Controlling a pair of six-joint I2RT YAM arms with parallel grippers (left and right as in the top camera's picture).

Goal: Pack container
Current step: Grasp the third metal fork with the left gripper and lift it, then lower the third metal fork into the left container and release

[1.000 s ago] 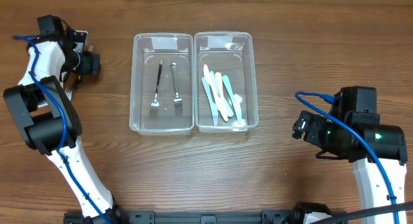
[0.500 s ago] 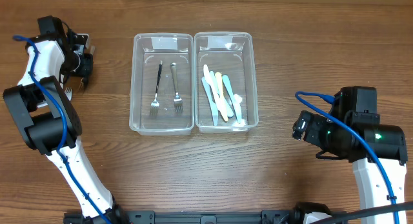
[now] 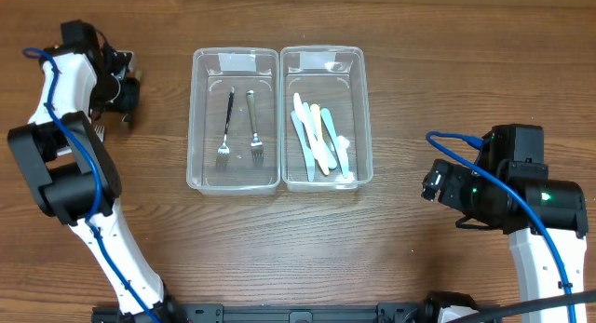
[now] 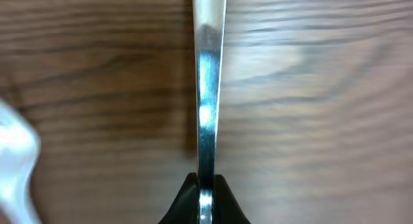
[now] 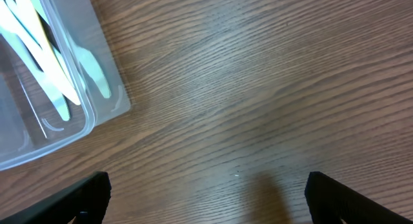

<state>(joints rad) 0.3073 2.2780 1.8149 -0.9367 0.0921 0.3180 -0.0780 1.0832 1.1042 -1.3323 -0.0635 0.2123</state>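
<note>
At the table's far left my left gripper [image 3: 124,92] is shut on a thin metal utensil [image 4: 208,88], which the left wrist view shows edge-on, running straight away from the black fingertips [image 4: 187,195] over the wood. I cannot tell what kind of utensil it is. Two clear containers stand side by side mid-table. The left container [image 3: 192,118] holds two metal forks [image 3: 253,127]. The right container [image 3: 367,118] holds several pastel plastic utensils [image 3: 317,137]. My right gripper [image 5: 206,198] stands open over bare wood at the right, apart from the containers.
Another metal piece [image 3: 98,129] lies on the table beside the left arm, and a blurred pale shape [image 4: 14,159] shows at the left edge of the left wrist view. A corner of the right container [image 5: 97,75] reaches into the right wrist view.
My left gripper has closed on the metal utensil at the far left and shifted slightly. The right arm has not moved.
</note>
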